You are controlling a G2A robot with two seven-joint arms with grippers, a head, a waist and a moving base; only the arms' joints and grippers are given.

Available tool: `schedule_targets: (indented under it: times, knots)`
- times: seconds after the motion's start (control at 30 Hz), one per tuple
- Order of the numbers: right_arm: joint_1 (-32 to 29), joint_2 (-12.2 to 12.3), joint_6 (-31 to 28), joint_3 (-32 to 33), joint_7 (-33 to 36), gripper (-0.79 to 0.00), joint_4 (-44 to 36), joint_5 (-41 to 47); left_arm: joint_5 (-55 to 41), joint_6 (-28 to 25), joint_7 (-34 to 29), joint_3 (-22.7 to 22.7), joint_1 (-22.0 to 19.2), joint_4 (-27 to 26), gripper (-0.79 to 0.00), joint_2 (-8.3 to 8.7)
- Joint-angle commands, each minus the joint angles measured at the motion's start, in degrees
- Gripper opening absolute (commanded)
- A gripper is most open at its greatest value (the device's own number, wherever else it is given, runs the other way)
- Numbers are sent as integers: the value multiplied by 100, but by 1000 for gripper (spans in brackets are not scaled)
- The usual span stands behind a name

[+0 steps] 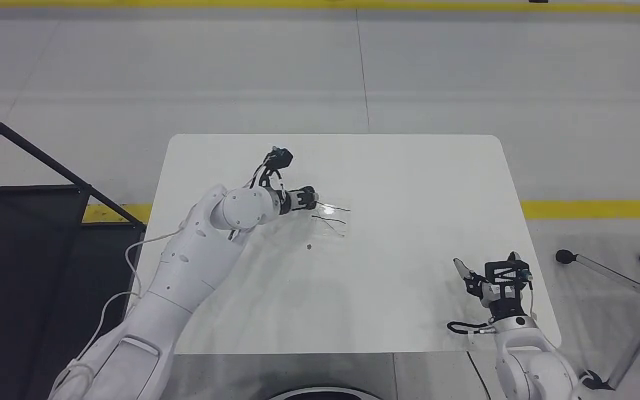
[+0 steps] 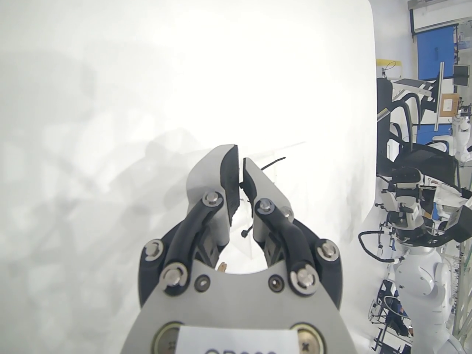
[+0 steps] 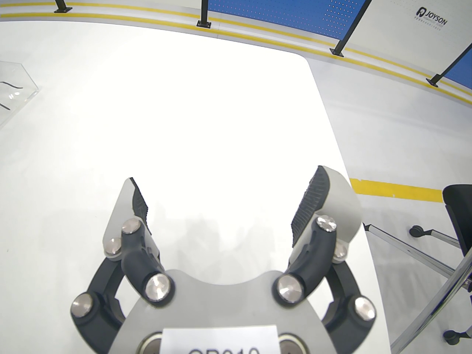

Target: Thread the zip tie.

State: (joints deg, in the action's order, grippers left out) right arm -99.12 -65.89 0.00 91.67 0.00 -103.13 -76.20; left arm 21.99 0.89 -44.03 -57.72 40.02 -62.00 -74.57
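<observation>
My left gripper [image 2: 240,156] is shut on a thin black zip tie [image 2: 273,163]. Its tail sticks out past the fingertips, and its other end is between them. From above, this gripper [image 1: 312,197] sits over the middle of the white table [image 1: 420,180], with the tie's tail [image 1: 336,208] pointing right. A second black zip tie [image 1: 328,222] lies just in front of it. My right gripper [image 3: 228,186] is open with nothing between its pads, raised over the table's front right corner [image 1: 490,270].
A clear plastic tray [image 3: 27,84] holds loose black zip ties [image 3: 11,85] near the table's middle. A small dark speck [image 1: 309,246] lies on the table. A chair's legs stand off the right edge [image 3: 424,239]. Bare table surface lies between the two arms.
</observation>
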Motion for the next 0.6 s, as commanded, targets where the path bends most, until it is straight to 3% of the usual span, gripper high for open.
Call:
schedule_targets:
  times: [0.0, 0.23, 0.43, 0.57]
  knots:
    - [0, 0, 0, 0, 0, 0, 0, 0, 11, 4, 0, -32, 22, -41, -727, 10]
    - [0, 0, 0, 0, 0, 0, 0, 0, 52, 15, 39, -193, 172, -305, -785, 63]
    - [4, -1, -18, -6, -3, 0, -9, 5, -139, -18, 134, -512, 453, -707, -785, 138]
    - [83, 8, -355, -42, 123, 0, -237, -51, -208, -62, 202, -749, 721, -1118, -785, 204]
